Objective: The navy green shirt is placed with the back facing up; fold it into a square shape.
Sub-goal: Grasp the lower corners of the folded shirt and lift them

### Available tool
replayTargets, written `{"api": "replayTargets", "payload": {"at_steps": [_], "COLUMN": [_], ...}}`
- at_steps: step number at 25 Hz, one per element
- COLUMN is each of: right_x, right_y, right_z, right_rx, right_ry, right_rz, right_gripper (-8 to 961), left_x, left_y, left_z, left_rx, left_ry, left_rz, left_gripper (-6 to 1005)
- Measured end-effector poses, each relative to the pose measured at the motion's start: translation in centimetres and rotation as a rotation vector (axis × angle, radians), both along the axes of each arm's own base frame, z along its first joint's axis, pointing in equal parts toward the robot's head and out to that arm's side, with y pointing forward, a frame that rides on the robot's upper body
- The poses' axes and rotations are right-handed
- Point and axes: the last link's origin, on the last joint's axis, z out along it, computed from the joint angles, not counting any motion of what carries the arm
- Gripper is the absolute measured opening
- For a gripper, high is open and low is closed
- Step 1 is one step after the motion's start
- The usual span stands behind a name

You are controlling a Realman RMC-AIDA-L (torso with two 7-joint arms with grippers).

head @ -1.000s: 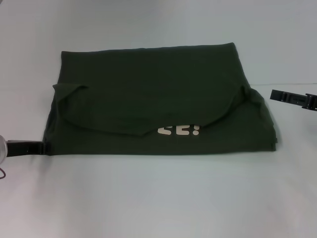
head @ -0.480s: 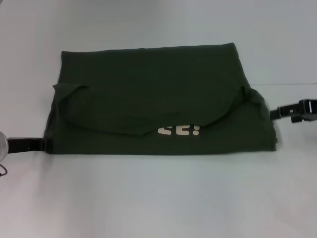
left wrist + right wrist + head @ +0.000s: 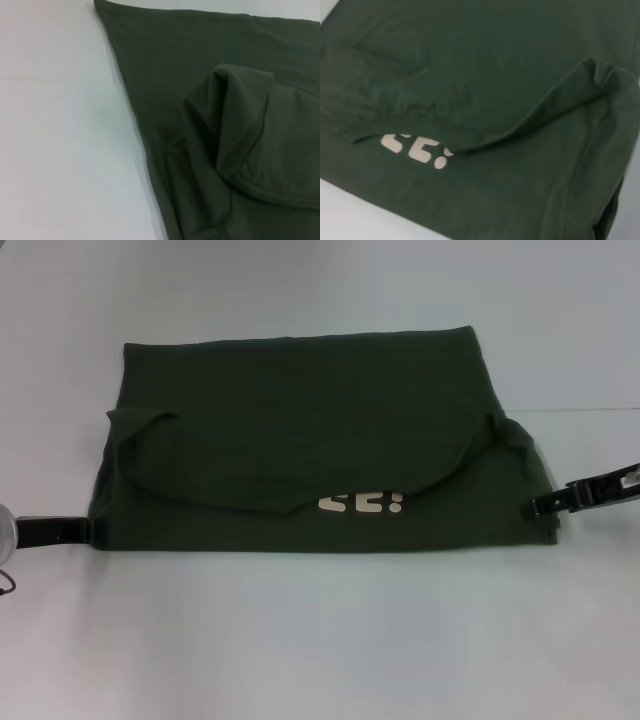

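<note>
The dark olive-green shirt (image 3: 300, 410) lies on the white table, partly folded, with a curved flap laid over its near half. White letters (image 3: 362, 503) peek out below the flap's edge. My left gripper (image 3: 85, 531) is at the shirt's near left corner, low on the table. My right gripper (image 3: 541, 506) is at the shirt's near right edge, touching or just beside the cloth. The left wrist view shows the shirt's (image 3: 225, 125) side edge and a folded sleeve. The right wrist view shows the shirt's (image 3: 485, 75) flap and the letters (image 3: 417, 150).
The white table (image 3: 320, 640) spreads on all sides of the shirt. A faint seam line (image 3: 590, 410) runs across the table at the right.
My right gripper has moved nearer and inward, from beside the shirt's right sleeve down to its near right edge. The left gripper and the shirt have stayed still.
</note>
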Motion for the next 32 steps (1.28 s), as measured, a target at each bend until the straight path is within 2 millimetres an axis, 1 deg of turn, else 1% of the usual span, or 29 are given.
{"api": "replayTargets", "payload": {"at_steps": [9, 14, 20, 28, 32], "right_x": [0.9, 0.8, 1.1, 1.0, 1.0], "right_y": [0.1, 0.0, -0.1, -0.1, 0.0], "right_z": [-2.2, -3.4, -3.5, -3.6, -3.8], "right_rx": [0.036, 0.032, 0.047, 0.050, 0.051], "right_ry": [-0.056, -0.062, -0.057, -0.059, -0.065], "right_rz": [0.034, 0.049, 0.039, 0.047, 0.052], "right_gripper": [879, 804, 715, 589, 554], "left_x": [0.0, 0.0, 0.0, 0.1, 0.1], "left_y": [0.0, 0.0, 0.0, 0.0, 0.0], "left_z": [0.0, 0.0, 0.0, -0.1, -0.1], "left_rx": [0.002, 0.002, 0.001, 0.001, 0.002], "left_ry": [-0.001, -0.001, -0.002, -0.006, -0.010], "left_rz": [0.001, 0.001, 0.001, 0.003, 0.006], "left_gripper": [4, 4, 5, 4, 3]}}
